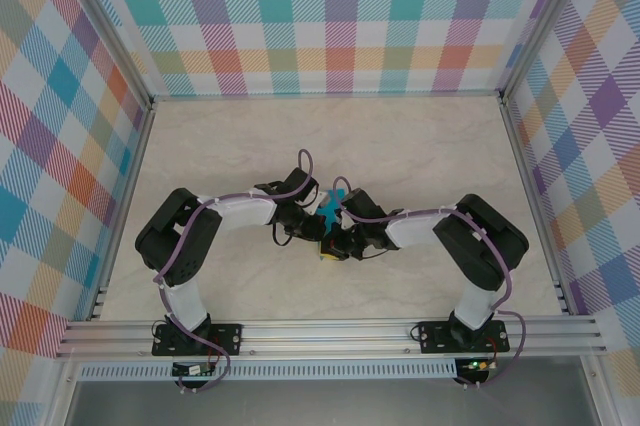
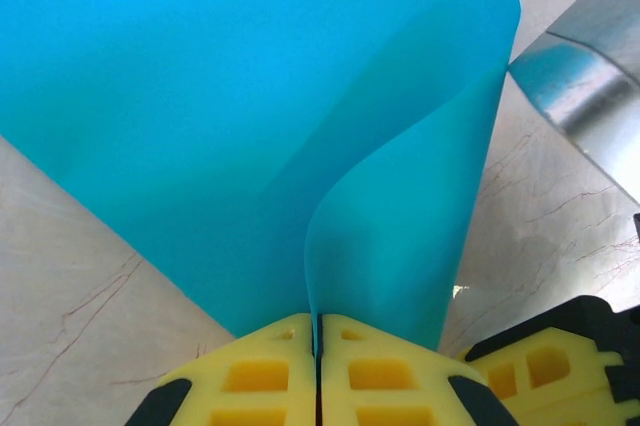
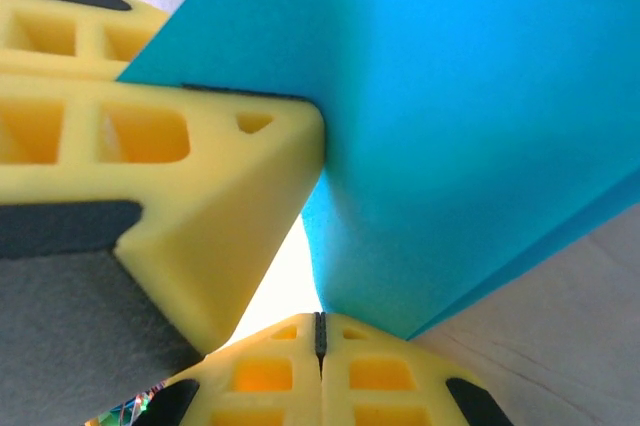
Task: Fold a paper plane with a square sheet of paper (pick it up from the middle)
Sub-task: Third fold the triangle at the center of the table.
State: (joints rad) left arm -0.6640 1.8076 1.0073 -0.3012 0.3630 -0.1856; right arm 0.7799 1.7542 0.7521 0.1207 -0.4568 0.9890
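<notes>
The square sheet of paper [image 1: 330, 202] is teal-blue and resting on the table between both arms at the middle. In the left wrist view the sheet of paper [image 2: 250, 96] rises in a curved, doubled-over fold straight out of my left gripper [image 2: 318, 324], whose yellow fingers are shut on it. My right gripper [image 3: 320, 321] is shut too, with the lower edge of the sheet of paper [image 3: 470, 116] running into its seam. My left gripper's yellow fingers [image 3: 200, 176] clamp the sheet just above it. From above, the left gripper [image 1: 318, 226] and right gripper [image 1: 338, 239] nearly touch.
The beige marble-patterned table [image 1: 420, 156] spreads around the arms, walled by checked panels [image 1: 330, 16] and aluminium rails [image 1: 330, 336]. A shiny metal part [image 2: 590, 86] sits close on the right in the left wrist view, beside a right gripper finger [image 2: 550, 366].
</notes>
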